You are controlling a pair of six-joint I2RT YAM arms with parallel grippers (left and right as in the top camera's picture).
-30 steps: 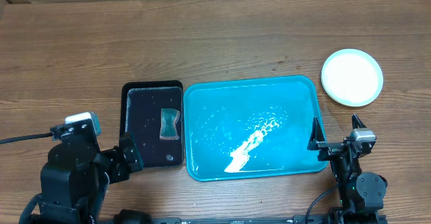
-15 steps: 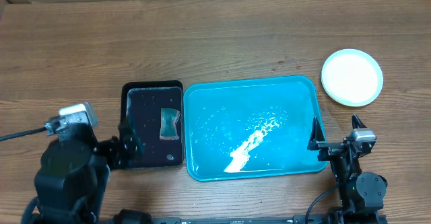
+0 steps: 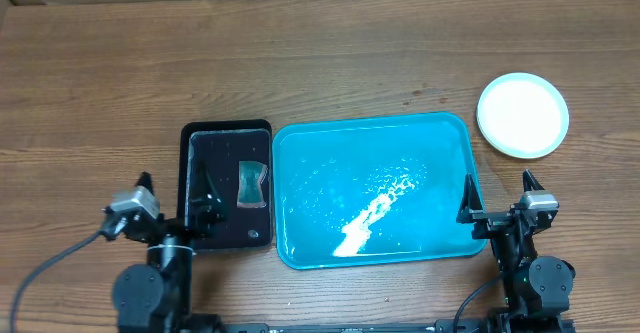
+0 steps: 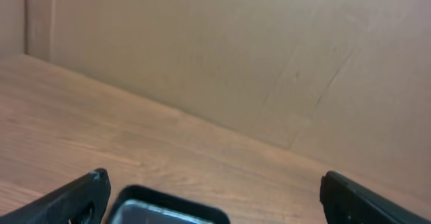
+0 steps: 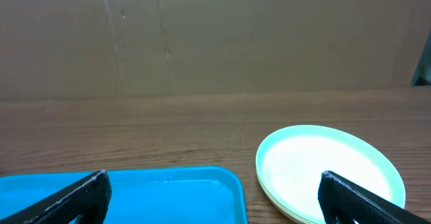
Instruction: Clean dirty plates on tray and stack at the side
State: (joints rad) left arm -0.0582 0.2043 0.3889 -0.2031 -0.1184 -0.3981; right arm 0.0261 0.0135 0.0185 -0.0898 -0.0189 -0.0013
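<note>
Left of the wet tray [image 3: 372, 188] lies a black tray [image 3: 226, 185] holding a grey-green pad [image 3: 251, 184]. The plates [image 3: 522, 115] are beyond the tray's far right corner; only the right wrist view shows their stacked rims. The left gripper [image 3: 175, 185] and the right gripper [image 3: 497, 188] are both wide open and empty. Since a second ago the left arm has straightened beside the black tray.

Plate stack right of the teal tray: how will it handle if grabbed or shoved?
Probably light and stiff: the plates look like thin plastic. Their rims sit nested in the right wrist view, so a shove on the top one may slide it off the rest. Flat on the table, they seem unlikely to tip or roll.
</note>
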